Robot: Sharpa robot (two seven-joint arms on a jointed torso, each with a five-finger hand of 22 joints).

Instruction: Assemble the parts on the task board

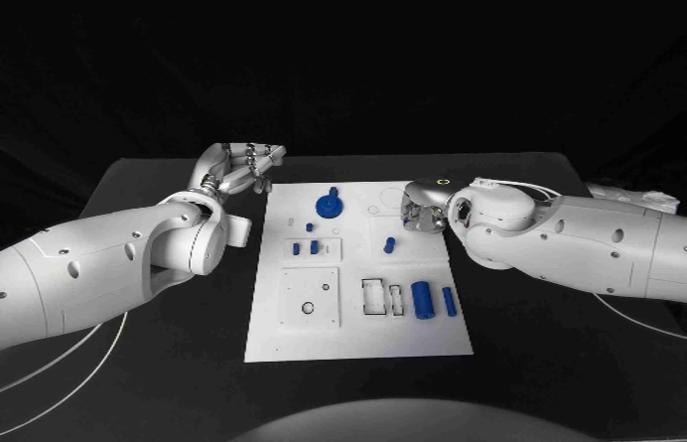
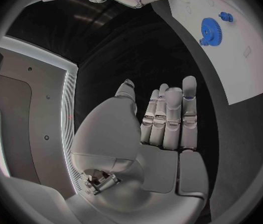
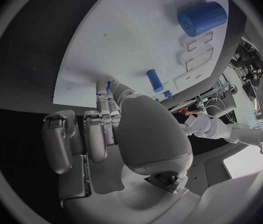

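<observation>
Parts are lying mid-table on the white task board [image 1: 358, 313], where the right hand [image 1: 424, 209] is hovering at the board's far right edge; whether its fingers are pinching anything, I cannot tell. The left hand [image 1: 240, 170] is hanging empty, fingers straight and slightly apart, over the black table [image 1: 158, 179] beside the board's far left corner, near the blue gear [image 1: 328, 205].

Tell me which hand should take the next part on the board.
Right. The right hand is already over the task board, its fingers down among the parts. The left hand hangs beside the board over the black table, holding nothing.
</observation>
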